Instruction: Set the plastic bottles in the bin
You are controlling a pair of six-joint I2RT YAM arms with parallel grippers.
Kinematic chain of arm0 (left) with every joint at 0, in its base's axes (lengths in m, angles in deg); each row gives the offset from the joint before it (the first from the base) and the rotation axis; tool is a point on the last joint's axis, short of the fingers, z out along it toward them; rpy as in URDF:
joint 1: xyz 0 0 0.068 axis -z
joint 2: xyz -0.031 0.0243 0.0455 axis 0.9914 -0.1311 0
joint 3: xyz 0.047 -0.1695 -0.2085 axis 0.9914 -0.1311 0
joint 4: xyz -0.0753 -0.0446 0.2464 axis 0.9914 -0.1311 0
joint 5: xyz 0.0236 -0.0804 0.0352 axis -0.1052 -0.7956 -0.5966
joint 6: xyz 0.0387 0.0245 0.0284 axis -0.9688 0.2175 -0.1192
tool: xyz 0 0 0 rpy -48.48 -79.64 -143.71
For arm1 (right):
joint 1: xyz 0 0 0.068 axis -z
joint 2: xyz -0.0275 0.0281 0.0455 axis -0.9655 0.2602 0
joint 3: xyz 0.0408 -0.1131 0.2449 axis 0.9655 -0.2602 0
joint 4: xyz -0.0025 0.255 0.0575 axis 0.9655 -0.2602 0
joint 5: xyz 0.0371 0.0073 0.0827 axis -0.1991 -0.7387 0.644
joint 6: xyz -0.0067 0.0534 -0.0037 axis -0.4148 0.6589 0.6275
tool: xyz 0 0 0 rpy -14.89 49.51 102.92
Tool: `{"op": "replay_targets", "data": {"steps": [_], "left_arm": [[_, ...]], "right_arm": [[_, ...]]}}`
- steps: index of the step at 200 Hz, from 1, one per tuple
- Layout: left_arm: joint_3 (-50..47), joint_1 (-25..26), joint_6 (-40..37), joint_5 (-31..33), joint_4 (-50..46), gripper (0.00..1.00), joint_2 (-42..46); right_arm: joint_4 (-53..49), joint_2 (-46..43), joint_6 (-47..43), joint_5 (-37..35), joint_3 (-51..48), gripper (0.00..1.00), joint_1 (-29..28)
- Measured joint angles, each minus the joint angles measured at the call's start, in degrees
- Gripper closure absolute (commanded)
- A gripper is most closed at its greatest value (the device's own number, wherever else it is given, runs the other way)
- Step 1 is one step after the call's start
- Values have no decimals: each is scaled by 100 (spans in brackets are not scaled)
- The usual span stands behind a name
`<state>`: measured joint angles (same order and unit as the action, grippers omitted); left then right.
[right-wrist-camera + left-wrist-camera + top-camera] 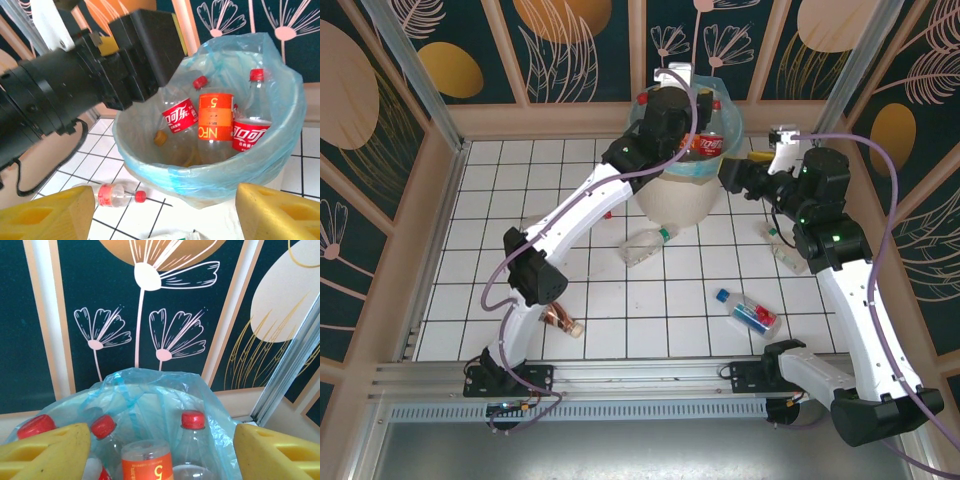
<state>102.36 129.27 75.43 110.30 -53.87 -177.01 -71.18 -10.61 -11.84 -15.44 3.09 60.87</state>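
The left gripper [672,100] hangs directly above the bin [690,205], its yellow fingers [45,452] spread wide with nothing between them. The right gripper [730,177] sits just beside the bin's right rim, facing it, and its own fingers [280,210] are also wide apart and empty. The left arm's black wrist [90,75] stands up and to the left ahead of it, over the bin's edge.

The blue-green bag liner [150,380] opens below the left gripper. Straight beneath that gripper an orange-labelled bottle [147,460] stands upright, with red-capped clear bottles [192,422] on either side of it. Seen from the right gripper, red-labelled cola bottles [179,116] flank the orange one inside the bin, just ahead.

On the tiles, a clear green-capped bottle [645,245] lies on its side near the bin's foot, left of the right gripper and nearer the arm bases. A small red-labelled bottle [117,194] lies low and ahead-left of the right gripper. A blue-capped bottle [735,303] lies well behind it, toward the bases. A copper-coloured bottle [562,322] lies well apart from the left gripper, beside that arm's lower link.
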Motion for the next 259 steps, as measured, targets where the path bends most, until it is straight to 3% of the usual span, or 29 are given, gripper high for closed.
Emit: {"op": "replay_targets", "data": {"steps": [24, 40, 101, 148, 201, 259], "left_arm": [[-68, 0, 103, 7, -516, 25, 446], [-597, 2, 234, 37, -831, 25, 1167], [-4555, 2, 1456, 450, -1471, 25, 5093], [-6822, 2, 2551, 660, -2155, 24, 6596], [-7375, 2, 3303, 1093, -3010, 23, 7753], [-7410, 2, 3711, 1705, -3792, 23, 8564]], "right_arm": [[-74, -7, 66, 149, 0, 29, -245], [-76, -33, 59, 184, -17, 29, -741], [378, 577, -20, -656, -461, 26, -4061], [1561, 2140, -297, -1263, -870, 21, -5796], [2496, 4282, -800, -1381, -389, 17, -6415], [2337, 6220, -1025, -1410, 1250, 15, -6432]]}}
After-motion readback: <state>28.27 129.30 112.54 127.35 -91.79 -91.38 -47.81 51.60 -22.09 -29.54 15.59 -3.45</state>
